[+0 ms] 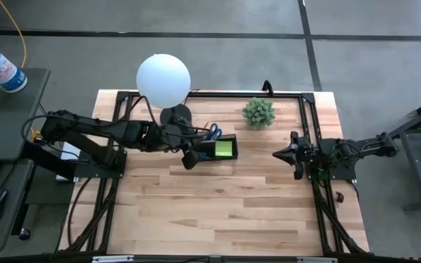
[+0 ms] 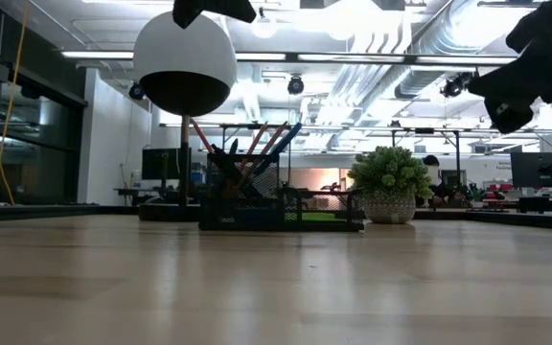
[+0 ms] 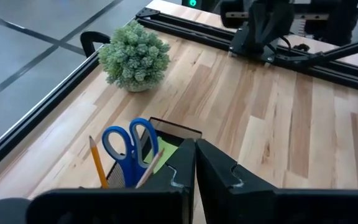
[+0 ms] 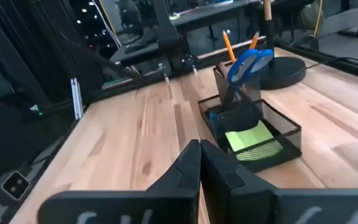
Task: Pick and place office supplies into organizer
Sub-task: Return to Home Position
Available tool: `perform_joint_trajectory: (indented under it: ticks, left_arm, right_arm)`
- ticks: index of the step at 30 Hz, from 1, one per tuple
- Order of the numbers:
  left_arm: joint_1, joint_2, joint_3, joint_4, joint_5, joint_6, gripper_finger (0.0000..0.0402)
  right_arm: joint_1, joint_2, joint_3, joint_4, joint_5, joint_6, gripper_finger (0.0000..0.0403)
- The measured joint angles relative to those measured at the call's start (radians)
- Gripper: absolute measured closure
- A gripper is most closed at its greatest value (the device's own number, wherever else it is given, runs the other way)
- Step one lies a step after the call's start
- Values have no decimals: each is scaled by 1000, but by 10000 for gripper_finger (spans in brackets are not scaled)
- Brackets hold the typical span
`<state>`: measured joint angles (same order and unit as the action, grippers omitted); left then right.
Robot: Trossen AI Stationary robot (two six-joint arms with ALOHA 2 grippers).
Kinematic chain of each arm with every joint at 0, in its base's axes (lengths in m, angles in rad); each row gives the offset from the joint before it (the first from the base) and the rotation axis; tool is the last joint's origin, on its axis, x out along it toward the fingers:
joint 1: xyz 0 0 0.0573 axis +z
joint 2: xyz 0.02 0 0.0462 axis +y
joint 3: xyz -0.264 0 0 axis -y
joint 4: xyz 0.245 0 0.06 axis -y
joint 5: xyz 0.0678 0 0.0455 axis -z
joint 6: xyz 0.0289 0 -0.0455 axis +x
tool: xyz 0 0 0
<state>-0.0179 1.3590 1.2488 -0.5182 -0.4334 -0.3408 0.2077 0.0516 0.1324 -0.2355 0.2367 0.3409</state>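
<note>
The wooden table [image 1: 232,212] shows no loose office supplies in the high view, so I judge the sorting done. What is left is bringing my arms home.

My left gripper [image 3: 196,167] hangs just beside the organizer's corner on the lamp side. Its fingers are pressed together with nothing between them. My right gripper [image 4: 199,163] is likewise closed and empty. It waits over its own side of the table, well apart from the organizer.

The organizer [image 1: 233,139], a dark mesh desk box, stands near the table's far edge, between the white globe lamp [image 1: 164,79] and the small potted plant [image 1: 258,112]. Its tall cup holds the blue-handled scissors [image 3: 129,146] upright, handles up. The lime-green sticky-note pad [image 4: 250,138] lies flat in the low tray. The orange pencils [image 3: 97,163] stand in the cup beside the scissors. A small blue shape low by the cup may be the eraser [image 4: 214,116], though I cannot be sure from this angle. I cannot make out any clips.
</note>
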Motion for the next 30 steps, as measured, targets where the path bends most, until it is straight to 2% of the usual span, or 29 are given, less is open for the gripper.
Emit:
perform_joint_trajectory:
  ticks: [3,8,12,19,30]
  left_arm:
    - [-2,0,0,1,4,-3,399]
    - [-2,0,0,4,44,-4,399]
    - [-2,0,0,15,68,-7,399]
    - [-2,-1,0,55,68,-7,399]
    - [-2,-1,0,52,68,-8,399]
  right_arm:
    - [0,-21,-53,60,0,6,403]
    - [-8,-33,-57,91,6,-31,403]
    - [-21,-47,-62,98,-65,-31,403]
    - [-56,-45,-123,271,-141,-33,403]
    - [-97,-37,-123,258,-212,-70,403]
